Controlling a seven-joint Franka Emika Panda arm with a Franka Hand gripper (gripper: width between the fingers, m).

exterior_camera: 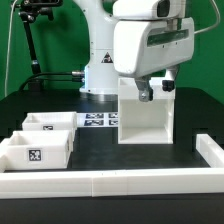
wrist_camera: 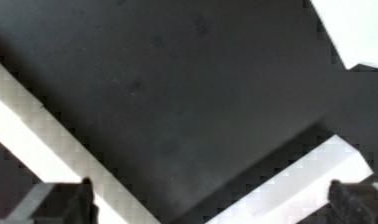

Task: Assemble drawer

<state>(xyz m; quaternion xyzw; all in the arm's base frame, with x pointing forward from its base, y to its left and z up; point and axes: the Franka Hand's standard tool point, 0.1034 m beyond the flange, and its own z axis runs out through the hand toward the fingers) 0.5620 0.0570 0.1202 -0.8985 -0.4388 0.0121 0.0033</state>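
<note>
The drawer's white boxy casing [exterior_camera: 147,112] stands upright right of the middle of the black table. My gripper [exterior_camera: 153,90] is right above its top edge, fingers spread. In the wrist view the gripper [wrist_camera: 204,205] is open, with one dark finger [wrist_camera: 53,205] at each side. Two low white walls run between them in a V with the black table inside. Nothing is clamped. Two shallow white trays [exterior_camera: 50,124] [exterior_camera: 35,152] with square tags lie one behind the other at the exterior view's left.
The marker board [exterior_camera: 98,121] lies flat between the trays and the casing. A long low white wall [exterior_camera: 120,182] runs along the front and up the exterior view's right side. The robot's base [exterior_camera: 100,70] stands behind.
</note>
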